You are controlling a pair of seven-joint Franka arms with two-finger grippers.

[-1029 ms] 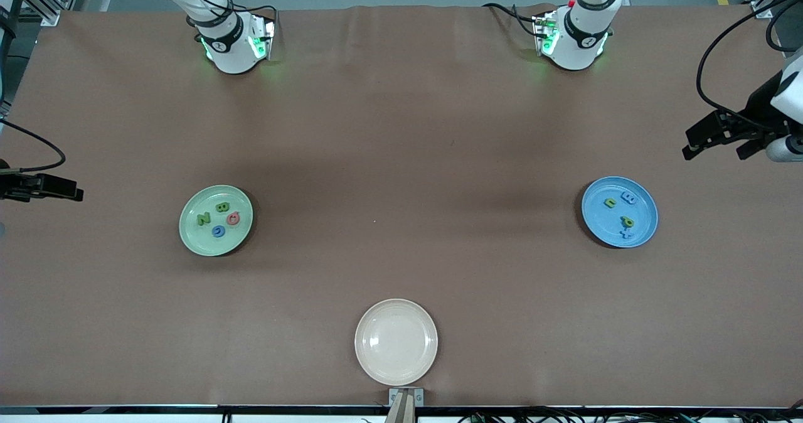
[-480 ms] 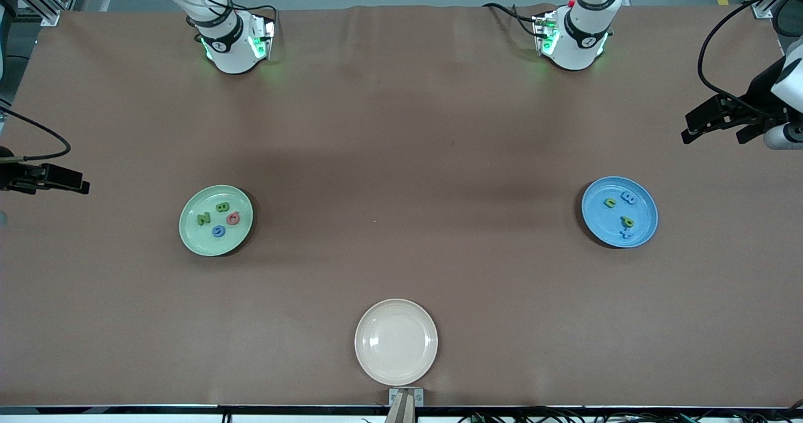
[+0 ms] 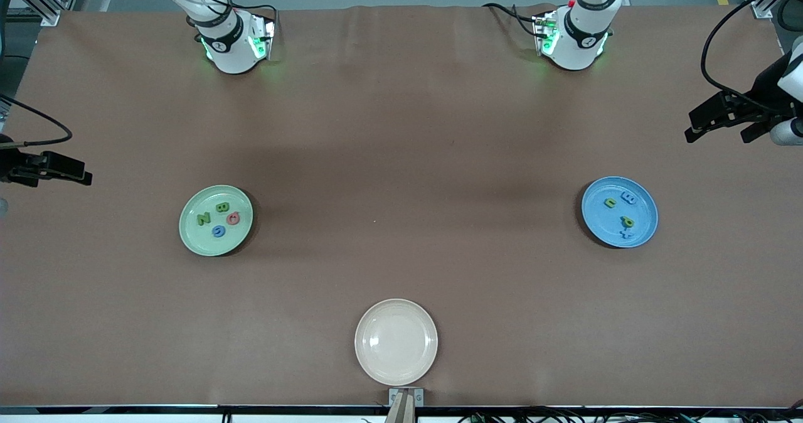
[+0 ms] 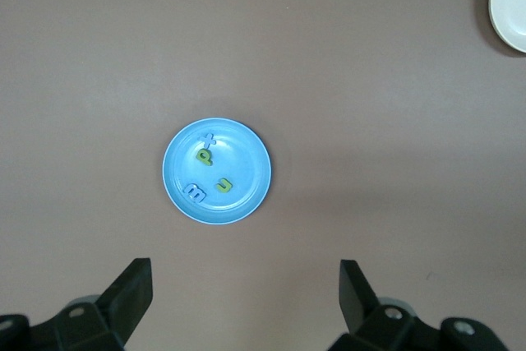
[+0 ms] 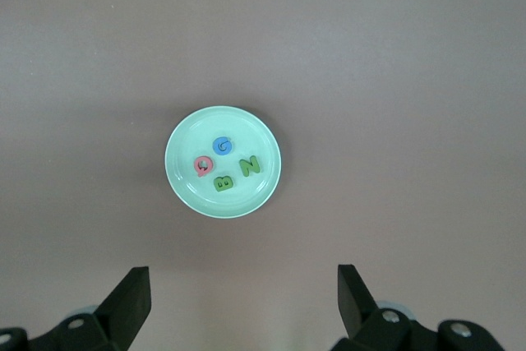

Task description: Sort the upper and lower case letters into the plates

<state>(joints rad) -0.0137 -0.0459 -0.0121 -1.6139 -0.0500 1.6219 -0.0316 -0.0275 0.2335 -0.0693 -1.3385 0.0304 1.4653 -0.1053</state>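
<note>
1. Brown matte covering spans the whole surface, smooth apart from a faint crease near the arms' bases.
2. Left claw hangs at the left arm's end, fingers spread wide and empty; right claw hangs at the right arm's end, likewise spread and empty in its wrist view. Both arms rise slowly.
3. Each plate lies nearer the front camera than its claw and toward the middle: the sky blue plate by the left arm, the mint green plate by the right.
4. Green plate holds four chunky letters: green N, green B, pinkish round letter, blue G.
5. Blue plate holds four smaller pieces, green and blue, shapes too small to read surely.
6. Cream plate, glossy and bare, sits nearest the camera; sorting looks finished.
</note>
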